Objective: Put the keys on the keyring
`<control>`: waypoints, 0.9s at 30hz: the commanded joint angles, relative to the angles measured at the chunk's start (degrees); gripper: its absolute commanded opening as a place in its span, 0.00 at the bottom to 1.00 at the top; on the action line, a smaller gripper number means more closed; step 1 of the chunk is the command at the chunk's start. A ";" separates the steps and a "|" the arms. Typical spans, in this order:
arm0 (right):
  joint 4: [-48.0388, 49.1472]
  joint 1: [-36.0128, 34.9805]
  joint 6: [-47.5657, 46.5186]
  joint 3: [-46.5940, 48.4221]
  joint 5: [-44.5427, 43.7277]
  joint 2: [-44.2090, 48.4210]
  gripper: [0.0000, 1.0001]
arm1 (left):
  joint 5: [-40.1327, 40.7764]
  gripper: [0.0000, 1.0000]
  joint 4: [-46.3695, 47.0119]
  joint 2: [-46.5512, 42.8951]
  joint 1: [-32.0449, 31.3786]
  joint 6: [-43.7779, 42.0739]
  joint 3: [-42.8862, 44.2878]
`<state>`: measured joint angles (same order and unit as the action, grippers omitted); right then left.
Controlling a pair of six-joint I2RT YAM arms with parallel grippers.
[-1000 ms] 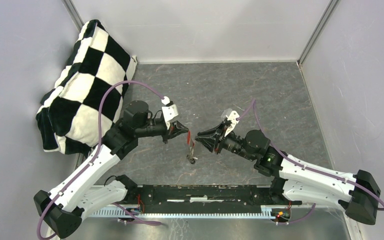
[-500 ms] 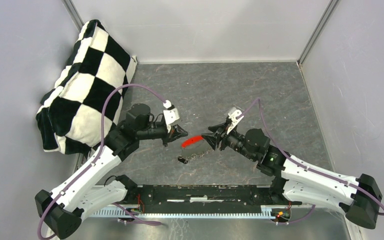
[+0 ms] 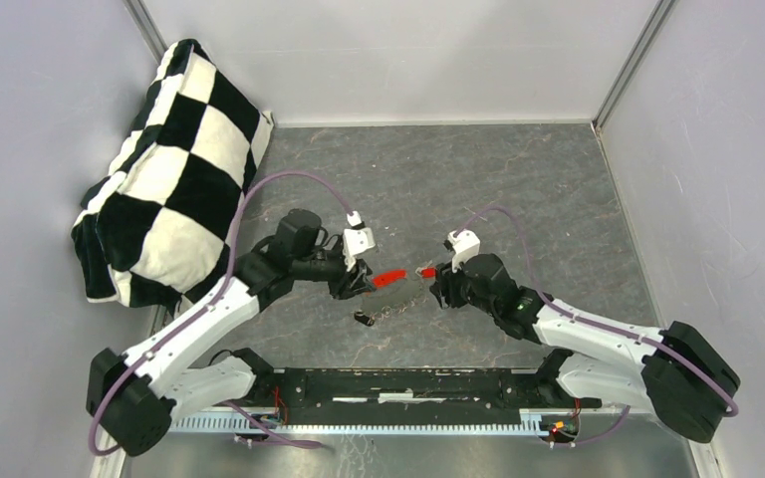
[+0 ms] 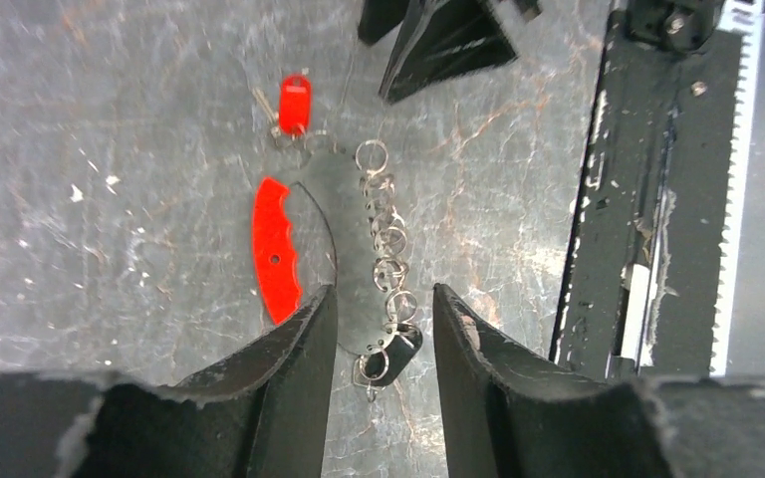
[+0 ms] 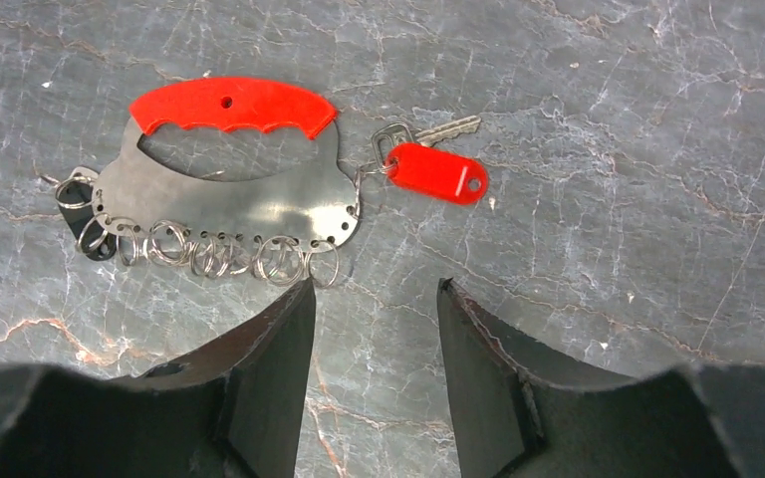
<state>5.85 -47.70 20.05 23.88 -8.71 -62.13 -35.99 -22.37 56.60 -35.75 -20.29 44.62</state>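
The keyring lies flat on the stone-patterned table between my two arms: a red curved band, a grey metal plate and a row of small split rings. The red-headed key hangs from one end of the row and the black-headed key from the other. My left gripper is open, its fingers well above the table by the red band and holding nothing. My right gripper is open too, just short of the ring row, with bare table between its fingers.
A black-and-white checkered cushion leans in the back left corner. A black rail runs along the near edge between the arm bases. Grey walls close in the table on three sides.
The keyring hung from my shut left gripper a second ago and now lies flat on the table. The left gripper has opened, and the right has opened wider. Both grippers have moved down towards it.
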 commanded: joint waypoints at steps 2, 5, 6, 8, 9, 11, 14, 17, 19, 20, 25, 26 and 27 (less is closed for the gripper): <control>4.07 1.21 2.81 1.13 4.63 -3.60 0.53 | 5.17 0.45 4.10 5.77 -0.02 0.34 -0.13; 4.78 1.18 3.25 3.44 8.29 -9.57 0.50 | 8.88 0.45 8.97 3.51 -0.02 2.80 -1.77; 4.85 1.14 3.06 4.29 8.61 -11.20 0.48 | 9.04 0.45 9.49 2.89 -0.02 3.41 -2.10; 4.41 1.16 2.29 6.04 8.57 -13.69 0.46 | 8.75 0.44 8.90 2.19 -0.02 3.92 -2.08; 4.20 1.25 1.92 6.99 8.59 -14.49 0.45 | 8.65 0.45 8.33 1.88 -0.02 4.02 -2.04; 4.09 1.20 1.11 8.22 8.60 -15.45 0.45 | 8.94 0.45 7.69 1.28 -0.07 3.92 -2.25; 2.77 1.16 0.07 10.09 7.76 -16.65 0.43 | 9.27 0.45 7.24 0.00 -0.02 3.73 -3.07; 1.77 1.21 -1.30 11.57 6.57 -18.18 0.43 | 9.19 0.44 7.21 -0.85 -0.02 4.28 -3.60; 1.05 1.18 -2.19 12.42 6.05 -19.32 0.42 | 9.05 0.44 7.32 -1.06 -0.02 4.66 -3.61; 0.78 1.23 -2.50 12.91 5.87 -19.95 0.42 | 9.03 0.44 7.32 -1.15 -0.02 4.86 -3.52; -0.10 1.20 -3.81 14.32 4.79 -21.43 0.40 | 8.65 0.43 7.33 -1.69 -0.03 5.35 -3.24; -0.31 1.20 -4.13 14.57 4.70 -21.66 0.40 | 8.59 0.43 7.30 -1.87 -0.02 5.36 -3.23; -0.59 1.20 -4.46 14.93 4.60 -21.93 0.39 | 8.52 0.43 7.34 -1.99 -0.05 5.38 -3.28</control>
<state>6.15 -46.54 17.69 35.77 -2.48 -83.40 -27.09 -16.99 56.36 -35.75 -17.45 41.17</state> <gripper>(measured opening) 0.399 0.436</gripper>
